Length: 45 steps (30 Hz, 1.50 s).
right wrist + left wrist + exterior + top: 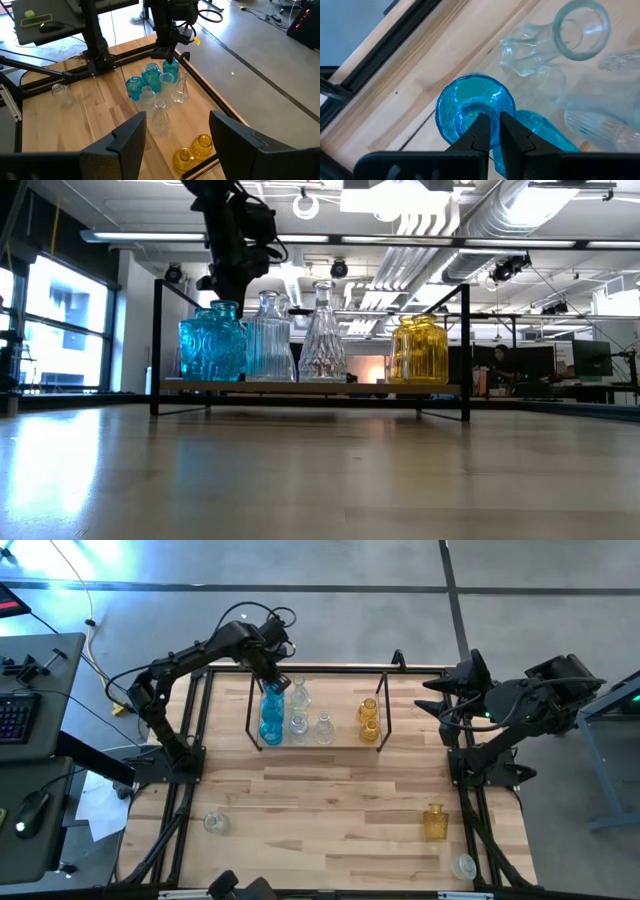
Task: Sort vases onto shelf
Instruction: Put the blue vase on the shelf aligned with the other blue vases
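Gripping ribbed blue glass vase (472, 107) rim, left fingers (482, 132), wood shelf (345, 743)

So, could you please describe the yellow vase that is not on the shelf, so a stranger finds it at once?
Start from the shelf at the table's far edge, then come toward the near right corner. The yellow vase stands there alone on bare wood. Its only neighbour, a clear vase, is colourless.

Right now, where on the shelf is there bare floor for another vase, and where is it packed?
The shelf has bare floor between the clear vases and the yellow vases. The left end is packed: blue vases, clear ones alongside, and the left end effector pinching a blue vase's rim. The right end effector waits at the table's right edge.
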Tool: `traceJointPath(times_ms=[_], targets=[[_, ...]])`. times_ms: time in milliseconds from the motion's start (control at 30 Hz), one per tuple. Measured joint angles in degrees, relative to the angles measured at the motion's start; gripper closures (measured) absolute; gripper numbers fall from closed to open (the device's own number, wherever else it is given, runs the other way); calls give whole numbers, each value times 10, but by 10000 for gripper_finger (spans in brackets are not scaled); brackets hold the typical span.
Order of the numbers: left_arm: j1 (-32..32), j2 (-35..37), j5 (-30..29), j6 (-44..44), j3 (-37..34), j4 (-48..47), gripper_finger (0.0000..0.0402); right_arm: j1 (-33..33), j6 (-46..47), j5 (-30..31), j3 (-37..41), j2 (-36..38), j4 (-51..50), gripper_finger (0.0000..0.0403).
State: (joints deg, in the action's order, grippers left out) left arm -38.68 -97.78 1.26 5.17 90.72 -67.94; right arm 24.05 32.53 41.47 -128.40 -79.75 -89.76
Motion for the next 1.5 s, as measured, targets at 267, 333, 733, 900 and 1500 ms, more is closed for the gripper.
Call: traceJointPath(times_ms=[267,333,733,900,1500], targets=[[-1,-3,2,1,0,2,387,0,0,0,0,0,0,203],[-2,-5,2,2,0,2,387,0,0,0,0,0,0,203],[-1,-31,14,2,0,7,387,0,0,-2,0,0,0,203],[-4,-31,14,0,0,-1,387,0,0,-6,0,0,0,203],[-4,-31,33,-7,0,0,320,0,0,-1,0,7,0,203]])
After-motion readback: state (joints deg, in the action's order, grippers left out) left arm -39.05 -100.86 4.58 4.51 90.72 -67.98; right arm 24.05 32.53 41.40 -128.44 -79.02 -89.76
